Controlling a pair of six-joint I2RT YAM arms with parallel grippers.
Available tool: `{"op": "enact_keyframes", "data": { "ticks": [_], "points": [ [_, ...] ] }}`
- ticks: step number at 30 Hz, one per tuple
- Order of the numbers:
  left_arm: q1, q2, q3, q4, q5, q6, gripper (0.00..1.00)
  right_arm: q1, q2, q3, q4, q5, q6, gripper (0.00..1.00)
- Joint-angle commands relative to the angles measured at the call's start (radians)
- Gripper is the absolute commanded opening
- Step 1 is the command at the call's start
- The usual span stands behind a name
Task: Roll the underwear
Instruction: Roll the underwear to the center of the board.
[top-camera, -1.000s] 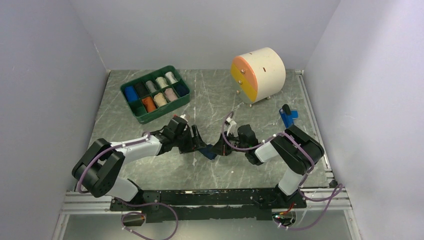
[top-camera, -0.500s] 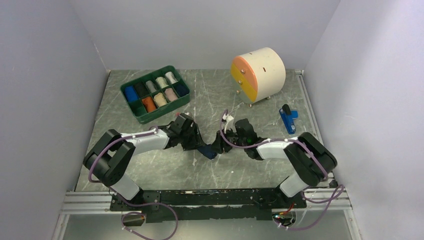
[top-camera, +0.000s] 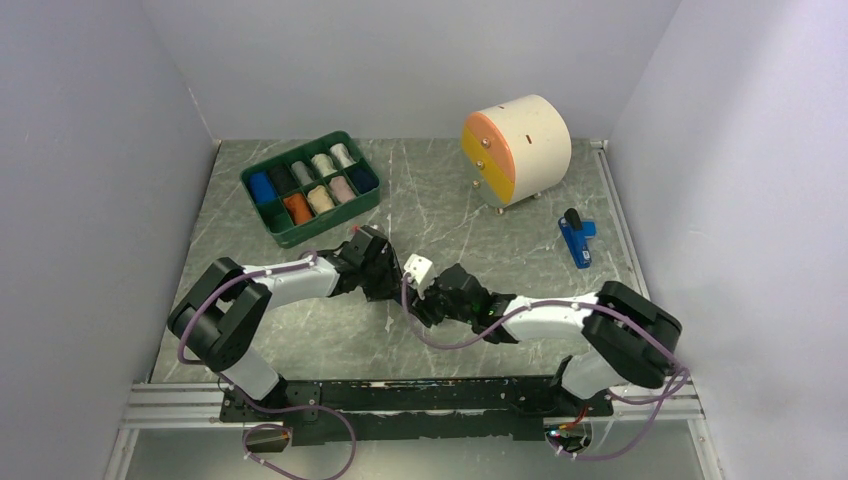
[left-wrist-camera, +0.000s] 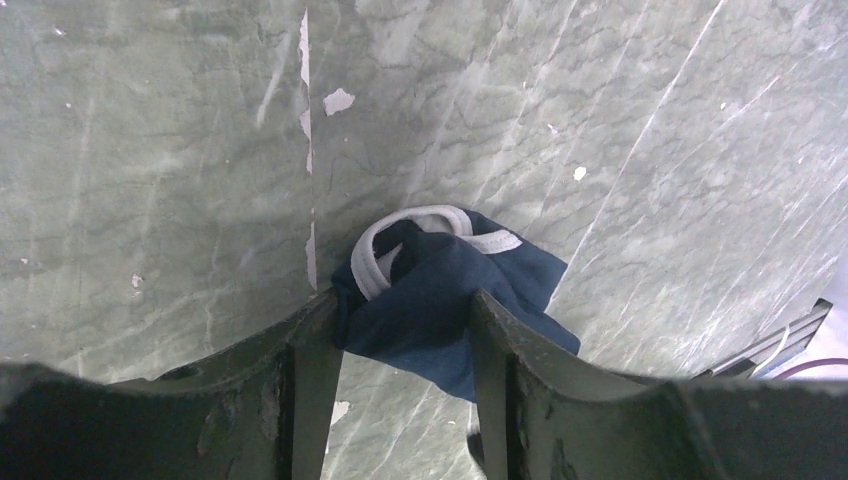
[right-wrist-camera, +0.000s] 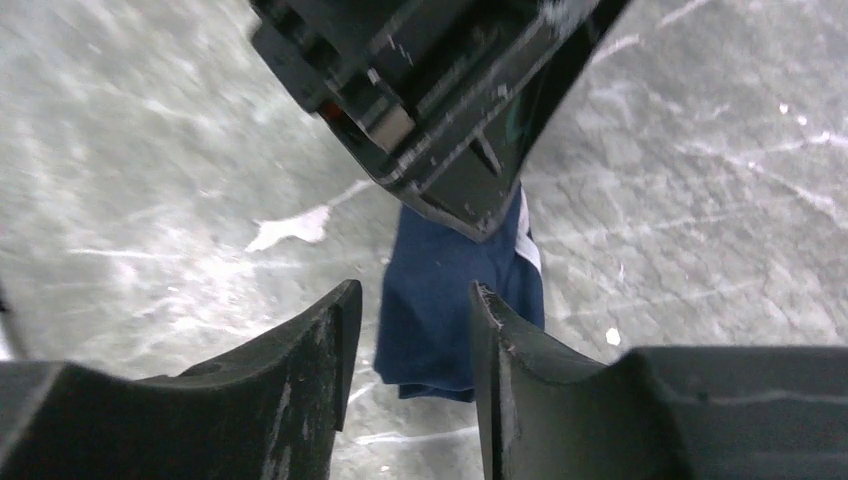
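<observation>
The navy blue underwear (left-wrist-camera: 430, 290), with white edge trim, is bunched into a loose roll on the grey-green marble tabletop. My left gripper (left-wrist-camera: 402, 300) is half open around it, and the cloth presses against both fingertips. In the right wrist view the same underwear (right-wrist-camera: 430, 300) lies just past my right gripper (right-wrist-camera: 415, 290), which is open with a gap beside its left finger (right-wrist-camera: 320, 350). From above, the left gripper (top-camera: 392, 290) and the right gripper (top-camera: 420, 303) meet tip to tip mid-table and hide most of the cloth.
A green tray (top-camera: 290, 235) with several cloth rolls, one of them orange, stands at the back left. A round cream drawer box (top-camera: 515, 148) with an orange and yellow front is at the back right. A small blue object (top-camera: 575, 240) lies near the right edge.
My right gripper has shifted a little beside the left one, and its jaws have opened. The left jaws have narrowed onto the navy roll.
</observation>
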Motion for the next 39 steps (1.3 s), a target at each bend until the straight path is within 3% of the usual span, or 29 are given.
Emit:
{"op": "enact_keyframes", "data": {
  "ticks": [1,4,8,13,18,25,29,33,39],
  "points": [
    [-0.003,0.014,0.009,-0.044,-0.038,-0.001,0.53,0.020,0.078,0.007,0.020,0.132,-0.071,0.44],
    [-0.003,0.008,0.006,-0.041,-0.035,-0.004,0.53,0.020,0.102,-0.004,0.041,0.130,-0.056,0.39],
    [-0.002,0.001,0.007,-0.039,-0.024,-0.003,0.59,0.005,0.114,-0.025,0.068,0.107,0.026,0.20],
    [-0.002,-0.060,-0.023,-0.001,-0.010,-0.018,0.75,-0.132,0.128,-0.073,0.178,-0.183,0.257,0.12],
    [-0.002,-0.099,-0.098,0.169,0.057,-0.073,0.80,-0.257,0.229,-0.161,0.471,-0.430,0.553,0.12],
    [-0.026,-0.006,-0.081,0.230,0.083,-0.079,0.73,-0.349,0.409,-0.253,0.874,-0.522,0.844,0.13],
    [-0.034,0.043,-0.027,0.159,0.047,-0.065,0.56,-0.384,0.459,-0.280,1.008,-0.548,0.909,0.17],
    [-0.034,0.060,-0.024,0.143,0.012,-0.075,0.43,-0.388,0.382,-0.247,0.843,-0.539,0.824,0.28],
    [-0.034,0.088,-0.005,0.113,0.013,-0.077,0.38,-0.352,0.146,-0.124,0.250,-0.381,0.509,0.43]
  ]
}}
